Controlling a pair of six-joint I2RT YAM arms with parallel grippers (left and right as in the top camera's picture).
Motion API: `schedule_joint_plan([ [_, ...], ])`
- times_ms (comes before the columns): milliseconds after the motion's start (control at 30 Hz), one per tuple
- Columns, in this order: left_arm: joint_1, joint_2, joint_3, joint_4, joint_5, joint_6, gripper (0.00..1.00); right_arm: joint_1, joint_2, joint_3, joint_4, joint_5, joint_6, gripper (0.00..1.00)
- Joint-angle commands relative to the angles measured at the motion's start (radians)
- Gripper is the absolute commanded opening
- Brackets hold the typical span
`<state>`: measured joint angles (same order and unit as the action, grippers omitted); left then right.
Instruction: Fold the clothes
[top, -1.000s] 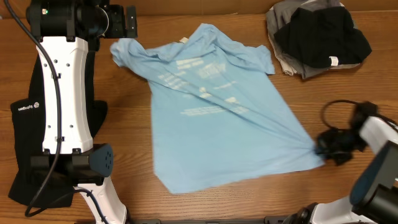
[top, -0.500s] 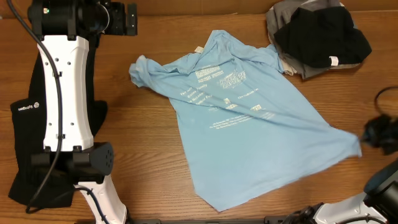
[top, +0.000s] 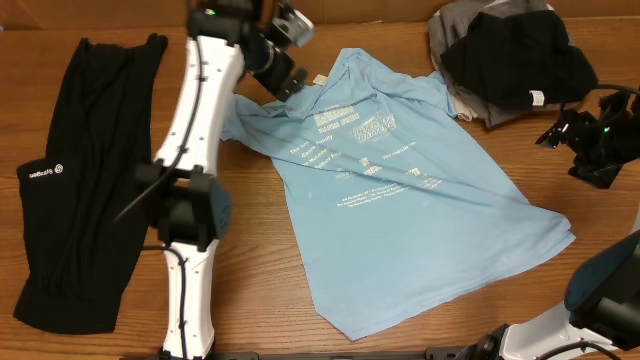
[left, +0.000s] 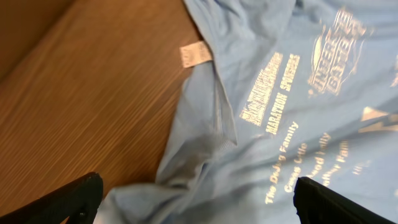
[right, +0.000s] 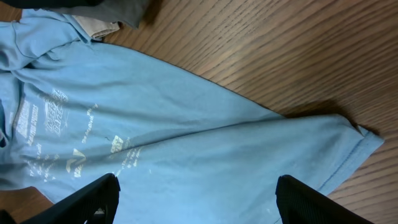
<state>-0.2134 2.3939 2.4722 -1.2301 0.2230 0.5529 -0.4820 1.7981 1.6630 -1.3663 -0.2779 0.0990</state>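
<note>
The light blue T-shirt (top: 400, 200) lies print-up and slanted across the table, its left sleeve (top: 232, 118) bunched. My left gripper (top: 288, 50) hovers open over the collar end. In the left wrist view its gripper (left: 199, 205) stands wide above the crumpled sleeve fabric, with the T-shirt (left: 280, 93) and its neck label (left: 196, 55) beyond. My right gripper (top: 565, 150) is open at the right edge, apart from the shirt. In the right wrist view that gripper (right: 199, 202) spreads over the T-shirt (right: 186, 124) near the hem corner (right: 367, 140), holding nothing.
A long black garment (top: 70, 180) with a small white logo lies along the left side. A black and grey pile (top: 510, 55) sits at the back right, just beyond the shirt's right sleeve; its edge (right: 93, 9) shows in the right wrist view. Bare wood surrounds the shirt.
My right gripper opened, let go of the shirt's hem corner and moved away towards the back right. My left arm swung in from the far left to the shirt's collar.
</note>
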Motion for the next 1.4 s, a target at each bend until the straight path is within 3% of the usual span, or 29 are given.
schedule_joint_plan([
  [0,-0.013,0.056,-0.003,0.017,-0.027,0.122,1.0,0.017,-0.016,0.02,0.002,0.015,-0.014,0.84],
  [300,-0.024,0.145,-0.003,-0.001,-0.052,0.199,0.89,0.023,-0.016,0.019,0.003,0.015,-0.014,0.84],
  [467,-0.026,0.174,-0.003,-0.054,0.011,0.238,0.88,0.023,-0.016,0.019,0.003,0.015,-0.013,0.84],
  [700,-0.026,0.227,-0.003,-0.095,-0.011,0.29,0.86,0.023,-0.016,0.019,0.003,0.015,-0.013,0.84],
  [800,-0.026,0.249,-0.003,-0.039,-0.082,0.254,0.74,0.023,-0.016,0.019,0.003,0.015,-0.014,0.84],
  [967,-0.02,0.27,-0.003,0.015,-0.1,0.217,0.63,0.023,-0.016,0.019,0.003,0.015,-0.013,0.84],
  [1133,-0.02,0.281,-0.003,0.031,-0.1,0.217,0.19,0.023,-0.016,0.019,0.008,0.015,-0.013,0.84],
  [1233,-0.016,0.28,-0.003,0.062,-0.105,0.193,0.04,0.023,-0.016,0.019,0.014,0.014,-0.011,0.84],
  [1367,0.01,0.272,0.005,0.138,-0.172,-0.037,0.04,0.023,-0.016,0.019,0.023,0.005,0.006,0.83],
])
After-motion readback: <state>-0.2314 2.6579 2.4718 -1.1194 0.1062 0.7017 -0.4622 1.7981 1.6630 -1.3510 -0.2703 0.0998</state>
